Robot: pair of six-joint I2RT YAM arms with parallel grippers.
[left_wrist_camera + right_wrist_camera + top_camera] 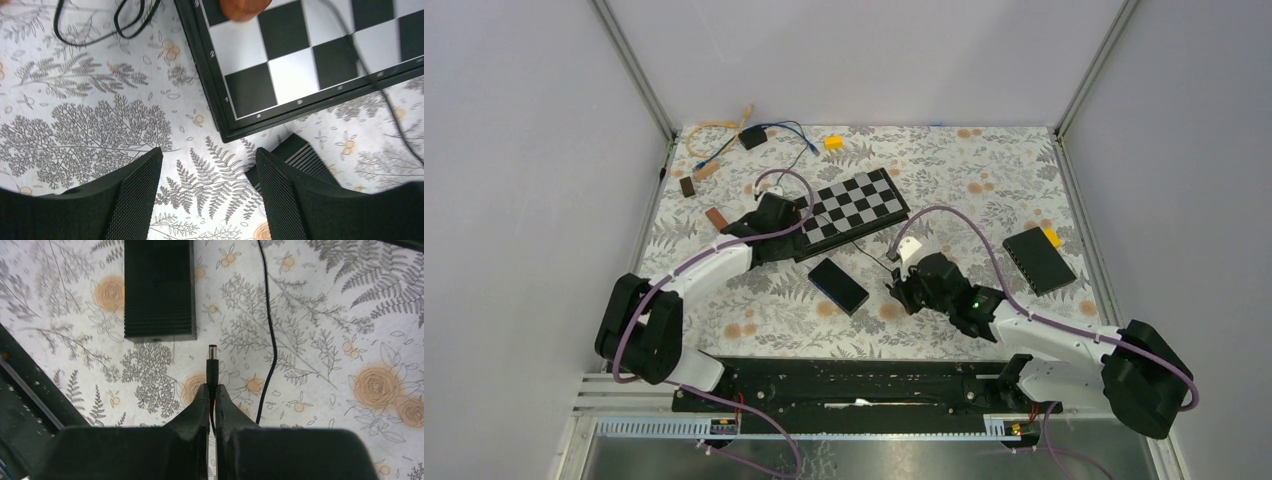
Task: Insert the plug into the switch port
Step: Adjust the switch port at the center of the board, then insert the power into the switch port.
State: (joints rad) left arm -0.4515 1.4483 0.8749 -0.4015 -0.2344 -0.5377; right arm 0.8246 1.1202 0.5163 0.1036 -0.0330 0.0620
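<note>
The switch (837, 285) is a flat black ribbed box lying mid-table; the right wrist view shows it (159, 290) ahead to the left. A thin black barrel plug (212, 365) sticks out of my right gripper (212, 387), which is shut on it, tip aimed just right of the switch's near edge with a short gap between. Its cable (270, 330) trails to the right over the cloth. From above, my right gripper (904, 290) hangs just right of the switch. My left gripper (207, 160) is open over bare cloth, a corner of the switch (300, 155) behind its right finger. The port itself is not visible.
A chessboard (854, 205) lies behind the switch, my left gripper (769, 220) at its left end. A second black box (1037, 258) sits at the right. A yellow block (833, 142), a small black adapter with cables (752, 138) and brown pieces (716, 217) lie at the back left.
</note>
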